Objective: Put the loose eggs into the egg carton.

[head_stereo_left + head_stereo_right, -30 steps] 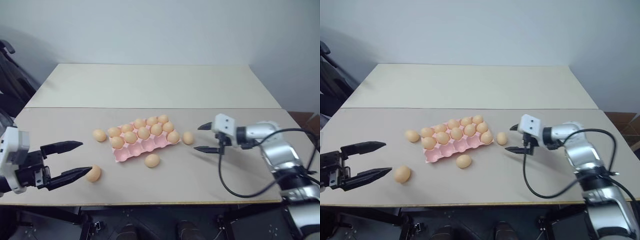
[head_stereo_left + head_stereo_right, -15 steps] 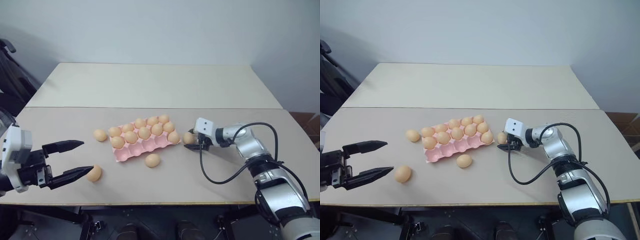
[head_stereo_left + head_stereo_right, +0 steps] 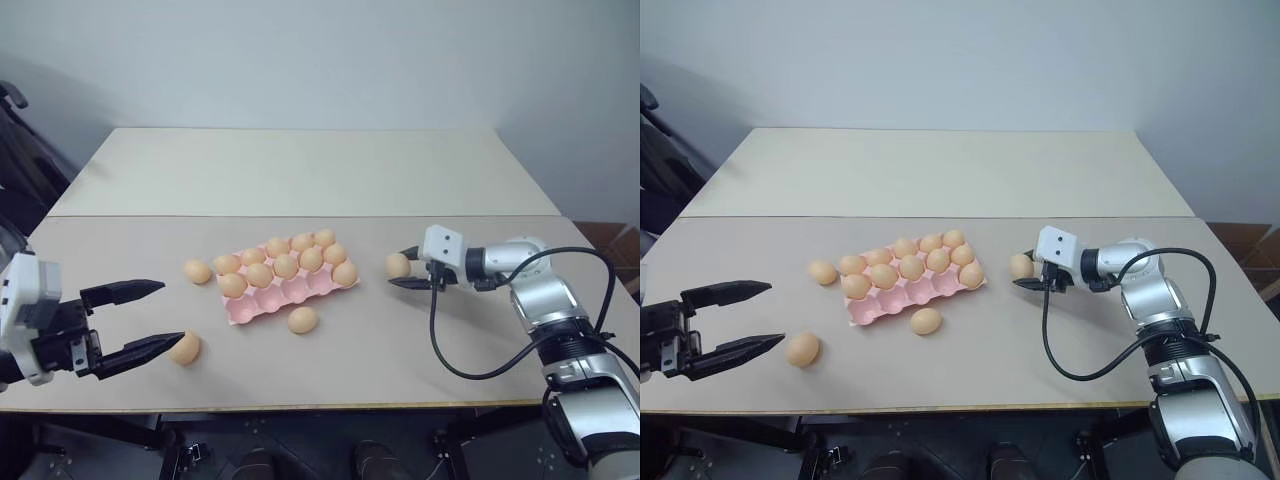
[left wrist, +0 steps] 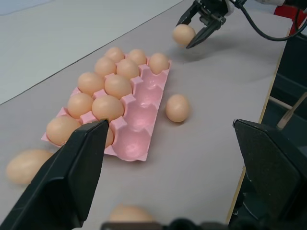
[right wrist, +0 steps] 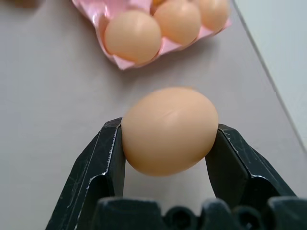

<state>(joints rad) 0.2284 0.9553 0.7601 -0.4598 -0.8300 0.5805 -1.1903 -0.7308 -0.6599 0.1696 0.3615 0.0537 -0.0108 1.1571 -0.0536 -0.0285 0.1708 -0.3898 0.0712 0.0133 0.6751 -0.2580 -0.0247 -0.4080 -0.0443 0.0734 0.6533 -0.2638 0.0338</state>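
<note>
Four loose eggs: one is now clamped in the right pincer (image 3: 1030,274), three lie on the surface (image 3: 450,360).
Change: a second ago that egg (image 5: 168,129) sat on the surface just beside the carton's right end, with the right pincer's black fingers spread wide near it; since then the fingers have closed on its two sides and lifted it clear, and a shadow shows beneath it in the left wrist view.
Held egg, place: in the air to the right of the egg carton (image 3: 285,295), apart from it, not yet over any cup.
Egg carton: pale pink tray lying at an angle near the middle of the surface; its two far rows are filled with eggs and the near row of cups (image 4: 144,120) looks empty except for one egg at its right end.
Other loose eggs: one (image 3: 198,271) just off the carton's left end, one (image 3: 302,320) in front of its near edge, one (image 3: 184,348) just beside the lower fingertip of the left pincer (image 3: 165,318).
Left pincer: fingers spread wide, holding nothing, above the surface's left side.
Meaning for the task: the first pick appears made; the carry over to an open near-row cup and the release look to be next, with three eggs left after it.
</note>
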